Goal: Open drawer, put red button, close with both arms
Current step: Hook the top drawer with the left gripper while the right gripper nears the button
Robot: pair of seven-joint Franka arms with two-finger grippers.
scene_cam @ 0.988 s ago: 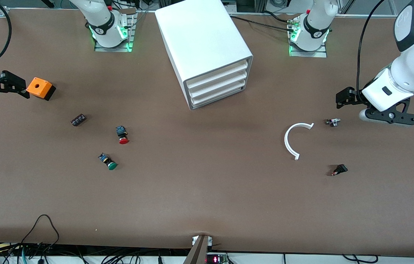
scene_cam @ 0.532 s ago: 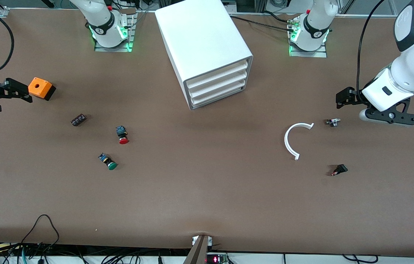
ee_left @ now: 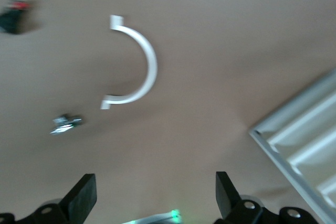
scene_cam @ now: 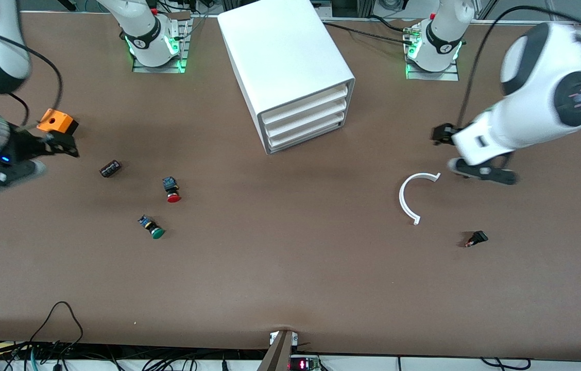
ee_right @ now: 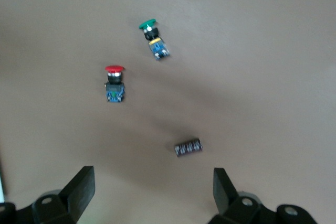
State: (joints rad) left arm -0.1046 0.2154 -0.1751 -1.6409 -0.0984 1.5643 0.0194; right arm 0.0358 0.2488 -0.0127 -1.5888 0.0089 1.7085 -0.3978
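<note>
The white cabinet (scene_cam: 290,62) stands at the table's back middle, its four white drawers (scene_cam: 305,121) all shut; their fronts also show in the left wrist view (ee_left: 307,142). The red button (scene_cam: 172,190) lies on its side on the table, toward the right arm's end, and shows in the right wrist view (ee_right: 114,83). My right gripper (scene_cam: 61,145) is open and empty, over the table beside the orange box (scene_cam: 55,122); it also shows in its own wrist view (ee_right: 152,190). My left gripper (scene_cam: 442,135) is open and empty over bare table; it also shows in its own wrist view (ee_left: 155,198).
A green-capped button (scene_cam: 152,228) lies nearer the front camera than the red one. A small black cylinder (scene_cam: 110,168) lies between the orange box and the red button. A white curved strip (scene_cam: 410,198), a small metal part (ee_left: 65,123) and a small black part (scene_cam: 477,238) lie toward the left arm's end.
Both arms have swung inward. The left gripper moved toward the cabinet and now covers the small metal part in the front view. The right gripper moved a little inward and down beside the orange box.
</note>
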